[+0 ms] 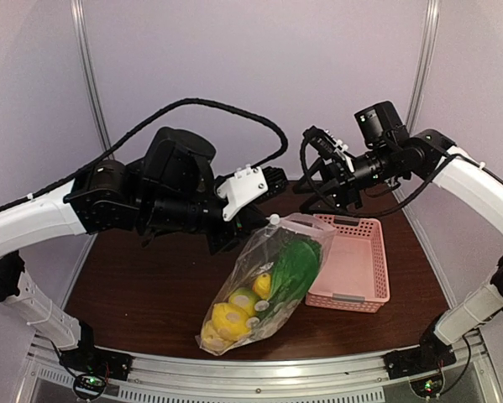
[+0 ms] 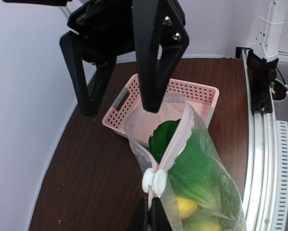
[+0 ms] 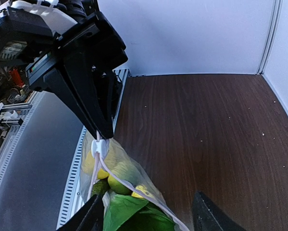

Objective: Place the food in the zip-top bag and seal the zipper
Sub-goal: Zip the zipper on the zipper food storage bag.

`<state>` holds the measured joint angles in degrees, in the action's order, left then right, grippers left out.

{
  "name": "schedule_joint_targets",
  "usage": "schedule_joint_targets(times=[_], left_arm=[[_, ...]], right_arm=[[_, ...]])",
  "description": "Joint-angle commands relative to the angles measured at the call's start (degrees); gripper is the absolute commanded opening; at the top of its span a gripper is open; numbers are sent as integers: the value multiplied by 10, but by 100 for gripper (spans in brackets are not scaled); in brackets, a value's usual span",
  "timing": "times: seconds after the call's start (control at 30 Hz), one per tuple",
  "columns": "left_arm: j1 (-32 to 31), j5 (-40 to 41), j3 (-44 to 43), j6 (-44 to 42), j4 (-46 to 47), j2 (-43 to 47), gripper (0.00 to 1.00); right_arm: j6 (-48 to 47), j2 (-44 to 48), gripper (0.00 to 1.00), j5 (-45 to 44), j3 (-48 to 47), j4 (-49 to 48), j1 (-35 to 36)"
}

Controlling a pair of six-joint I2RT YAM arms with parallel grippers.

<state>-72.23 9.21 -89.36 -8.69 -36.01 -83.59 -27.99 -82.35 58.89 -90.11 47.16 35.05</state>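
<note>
The clear zip-top bag (image 1: pixel 268 290) hangs upright over the table, holding the food: a green vegetable (image 1: pixel 295 267) and yellow lemons (image 1: pixel 226 319). My left gripper (image 2: pixel 151 217) is shut on the zipper's end, just behind the white slider (image 2: pixel 154 182). Beyond the slider the pink zipper (image 2: pixel 175 144) gapes open over the green vegetable (image 2: pixel 192 163). My right gripper (image 3: pixel 146 219) is open, its fingers (image 3: pixel 86 216) either side of the bag's far mouth end and holding nothing. In the top view it (image 1: pixel 328 197) hovers above and behind the bag.
A pink perforated basket (image 1: pixel 352 260) stands on the dark wood table just right of the bag, under the bag's open end (image 2: pixel 134 96). White walls close in the back and sides. A metal rail (image 1: pixel 251 369) runs along the near edge.
</note>
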Motion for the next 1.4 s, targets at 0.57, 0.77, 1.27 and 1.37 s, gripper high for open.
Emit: schedule_joint_targets(times=[0.57,0.77,1.27,1.37], left_arm=[[-3,-17,-79,-37,-27,-11,0],[-3,-17,-75,-30,-18,-15,0],[-3,-11,-56,-9,15,1,0],[-3,-10,-53,-5,21,2,0]], right_arm=[[111,-39,47,82,-35,-77,86],[118,-36,43,58,-34,-80,90],[117,4,18,-18,2,-99,92],[113,2,18,-22,5,-95,94]])
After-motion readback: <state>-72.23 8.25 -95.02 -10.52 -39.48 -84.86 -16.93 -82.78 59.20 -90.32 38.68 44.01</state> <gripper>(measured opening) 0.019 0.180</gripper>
